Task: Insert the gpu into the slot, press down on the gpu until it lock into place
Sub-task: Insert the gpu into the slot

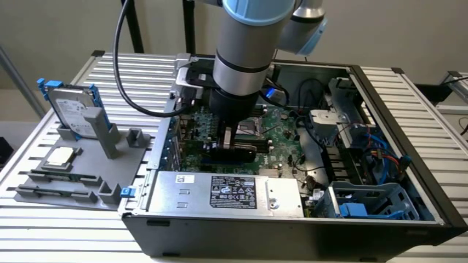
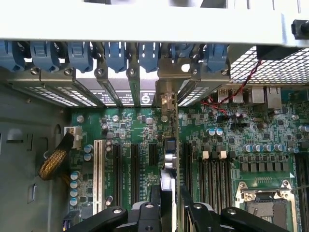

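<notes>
I judge that the insertion step is in hand. The claw (image 2: 170,212) is clenched on the top edge of the small flat black gpu card (image 2: 168,159). The card stands edge-on over the green motherboard (image 2: 231,130), and its metal bracket reaches the rear wall of the black computer case (image 1: 292,241). The slot is hidden under the card, so I cannot tell if it is seated. Pressing calls for a straight, even push. Black parallel slots (image 2: 118,169) stand close on both sides, and the silver power supply box (image 1: 227,192) lies along the case wall nearest the exterior camera.

Slot hidden beneath edge-on gpu (image 2: 167,162), claw (image 2: 169,199) cut by frame edge, arm (image 1: 245,55) cropped at top
</notes>
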